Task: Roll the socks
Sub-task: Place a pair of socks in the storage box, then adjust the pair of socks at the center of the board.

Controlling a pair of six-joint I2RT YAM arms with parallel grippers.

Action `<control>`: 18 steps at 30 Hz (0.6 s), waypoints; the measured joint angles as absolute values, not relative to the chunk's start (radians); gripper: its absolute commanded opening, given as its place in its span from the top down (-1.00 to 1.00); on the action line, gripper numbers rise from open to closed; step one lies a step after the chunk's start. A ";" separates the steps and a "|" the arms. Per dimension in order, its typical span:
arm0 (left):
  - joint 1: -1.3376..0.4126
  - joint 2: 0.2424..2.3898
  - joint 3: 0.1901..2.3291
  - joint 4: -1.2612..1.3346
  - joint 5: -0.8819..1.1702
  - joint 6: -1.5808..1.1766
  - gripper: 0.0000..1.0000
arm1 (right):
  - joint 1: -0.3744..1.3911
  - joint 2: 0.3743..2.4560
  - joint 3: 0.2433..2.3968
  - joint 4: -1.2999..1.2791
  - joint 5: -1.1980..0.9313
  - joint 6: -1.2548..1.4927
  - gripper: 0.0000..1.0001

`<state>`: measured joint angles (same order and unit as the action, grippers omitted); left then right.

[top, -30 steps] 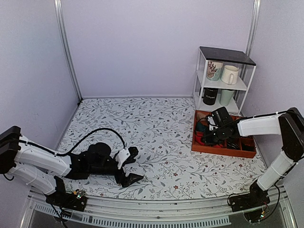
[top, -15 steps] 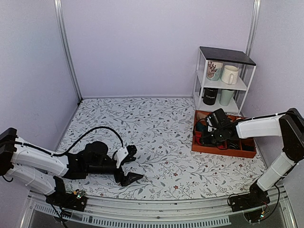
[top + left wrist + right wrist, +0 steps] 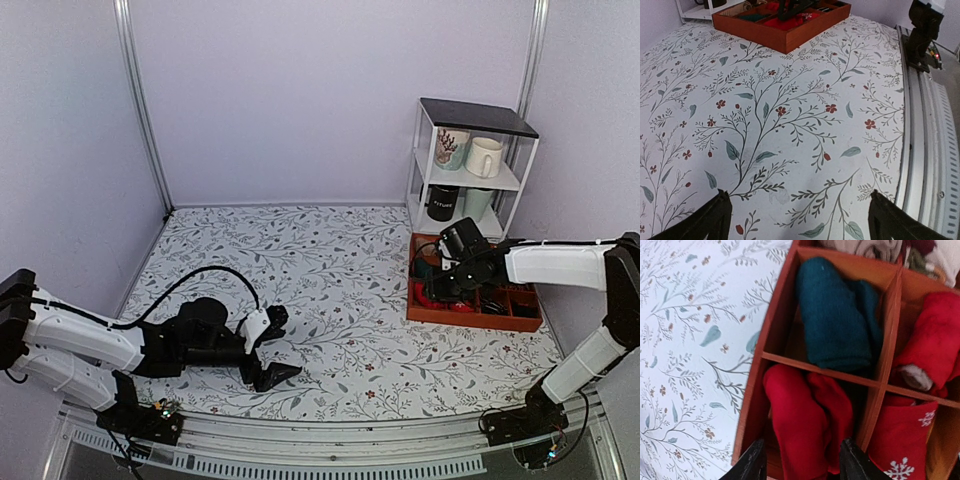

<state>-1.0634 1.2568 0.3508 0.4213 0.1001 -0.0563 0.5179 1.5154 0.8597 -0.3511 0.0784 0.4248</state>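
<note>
The floral table (image 3: 330,260) held a divided tray (image 3: 756,390) at its right. The red socks (image 3: 805,415) lay in the tray's front-left compartment, next to a teal sock (image 3: 835,315). The right gripper (image 3: 801,462) hung spread over them. The left gripper (image 3: 281,347) gaped, empty, near the table's front.

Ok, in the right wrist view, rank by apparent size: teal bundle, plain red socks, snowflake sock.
1. Teal bundle and plain red socks look about alike; the red pair runs off the frame, so no ranking.
2. Snowflake sock: smallest, also cropped.

tray (image 3: 470,316) on table (image 3: 330,270), before shelf (image 3: 475,115); right gripper (image 3: 440,285) over it.
</note>
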 measured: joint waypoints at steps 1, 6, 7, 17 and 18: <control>-1.063 1.257 0.351 0.421 0.099 -0.056 -0.91 | 0.517 1.507 0.868 -0.358 0.081 0.420 -0.03; -1.063 1.258 0.351 0.421 0.096 -0.054 -0.92 | 0.517 1.470 0.910 -0.374 0.095 0.388 0.63; -1.063 1.259 0.351 0.421 0.095 -0.054 -0.92 | 0.517 1.459 0.913 -0.373 0.094 0.383 0.81; -1.062 1.280 0.351 0.421 0.093 -0.054 -0.93 | 0.517 1.457 0.887 -0.363 0.068 0.379 1.00; -1.062 1.282 0.351 0.420 0.093 -0.054 -0.95 | 0.517 1.465 0.879 -0.360 0.067 0.382 1.00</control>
